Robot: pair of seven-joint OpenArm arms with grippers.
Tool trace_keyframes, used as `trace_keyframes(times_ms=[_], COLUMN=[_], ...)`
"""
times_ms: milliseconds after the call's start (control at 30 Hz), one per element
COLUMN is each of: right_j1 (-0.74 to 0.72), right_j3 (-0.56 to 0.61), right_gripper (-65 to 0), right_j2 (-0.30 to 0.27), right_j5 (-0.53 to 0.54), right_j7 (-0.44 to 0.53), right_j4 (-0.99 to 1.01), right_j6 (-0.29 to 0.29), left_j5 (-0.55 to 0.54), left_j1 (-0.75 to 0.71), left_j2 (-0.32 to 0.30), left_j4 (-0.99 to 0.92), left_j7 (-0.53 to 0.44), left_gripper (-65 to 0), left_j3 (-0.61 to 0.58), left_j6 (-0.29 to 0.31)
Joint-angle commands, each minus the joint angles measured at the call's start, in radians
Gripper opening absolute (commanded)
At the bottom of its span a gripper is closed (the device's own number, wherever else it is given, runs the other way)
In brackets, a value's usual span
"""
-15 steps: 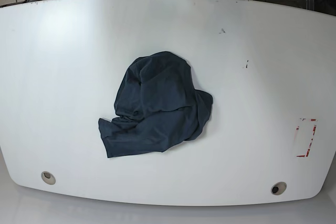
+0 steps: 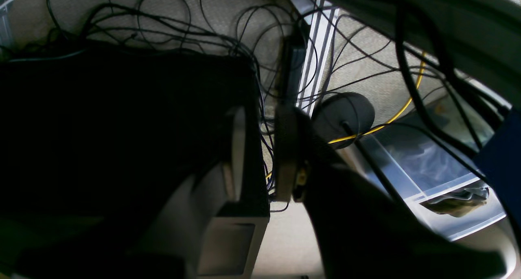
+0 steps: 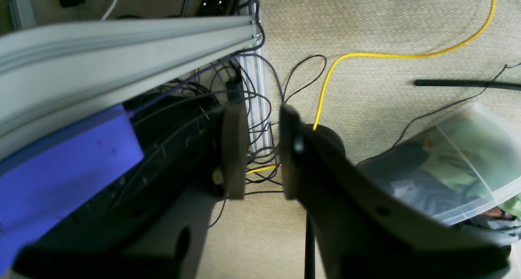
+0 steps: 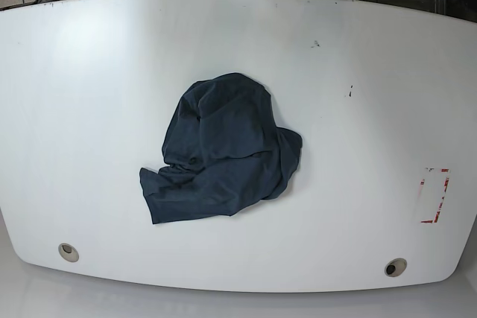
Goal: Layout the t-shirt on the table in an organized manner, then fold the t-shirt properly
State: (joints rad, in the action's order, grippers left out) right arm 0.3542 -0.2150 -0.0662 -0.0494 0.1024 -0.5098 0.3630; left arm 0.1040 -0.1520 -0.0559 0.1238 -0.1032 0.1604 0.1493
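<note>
**Barely any change: shirt untouched, both arms parked off the table**

Still crumpled, the t-shirt: same dark heap near the middle of the table, same folds and outline as half a second ago, one flap trailing toward the near-left. Well apart from the red-outlined mark at the right and from both round holes along the near edge.

Only visible shift: at the far edge, slightly less of the arm hardware in view than before, so apparently drawn back a touch.

Left claw: jaws parted by a narrow gap, nothing between them, aimed at floor and tangled cables. Right claw: likewise slightly released and empty, above carpet, a yellow cable and a clear bin. Neither anywhere near the cloth.

Judged from this: task at its very start, with no spreading begun. Likely next: reach in, find a hem or shoulder edges in the heap, pull flat. Hard to pick out collar or sleeves in this bundle.
</note>
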Motion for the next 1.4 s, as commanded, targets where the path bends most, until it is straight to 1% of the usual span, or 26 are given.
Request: trace_keyframes(times_ms=[0,433,467,500,633,1067,1167,1233,1367], right_j1=[0.025,0.119,0.121,0.039,0.022,0.026,0.044,0.059,0.111], right_j3=[-0.001,-0.001,-0.001,-0.001,-0.004,-0.002,-0.005,-0.005,-0.005], right_gripper=[-51.5,-51.5,-51.5,-52.0,-52.0,-52.0,-52.2,-52.2,-52.2], right_j2=[-0.006,-0.006,-0.006,0.027,0.036,0.041,0.052,0.052,0.055], right_j5=[-0.001,-0.001,-0.001,0.006,0.007,0.007,0.006,0.006,0.007], right_j7=[0.017,0.020,0.021,0.018,0.015,0.015,0.020,0.020,0.015], right_j4=[-0.015,-0.133,-0.134,-0.122,-0.117,-0.120,-0.125,-0.152,-0.238], right_j6=[0.006,0.007,0.006,0.001,0.001,0.003,0.005,0.005,0.005], left_j5=[-0.001,-0.006,-0.005,-0.007,-0.007,-0.007,-0.008,-0.008,-0.008], left_j1=[-0.019,-0.123,-0.125,-0.102,-0.102,-0.107,-0.119,-0.131,-0.176], left_j2=[-0.006,-0.016,-0.016,-0.011,-0.011,-0.011,-0.015,-0.026,-0.026], left_j4=[0.028,0.223,0.227,0.213,0.213,0.213,0.218,0.247,0.328], left_j7=[0.006,-0.003,-0.003,-0.014,-0.016,-0.016,-0.017,-0.017,-0.017], left_gripper=[-53.1,-53.0,-53.0,-53.9,-53.9,-53.9,-53.9,-53.9,-53.9], left_j3=[-0.002,-0.014,-0.015,-0.006,-0.005,-0.005,-0.005,-0.005,-0.005], left_j6=[0.000,-0.003,-0.003,-0.004,-0.004,-0.004,-0.001,-0.001,-0.001])
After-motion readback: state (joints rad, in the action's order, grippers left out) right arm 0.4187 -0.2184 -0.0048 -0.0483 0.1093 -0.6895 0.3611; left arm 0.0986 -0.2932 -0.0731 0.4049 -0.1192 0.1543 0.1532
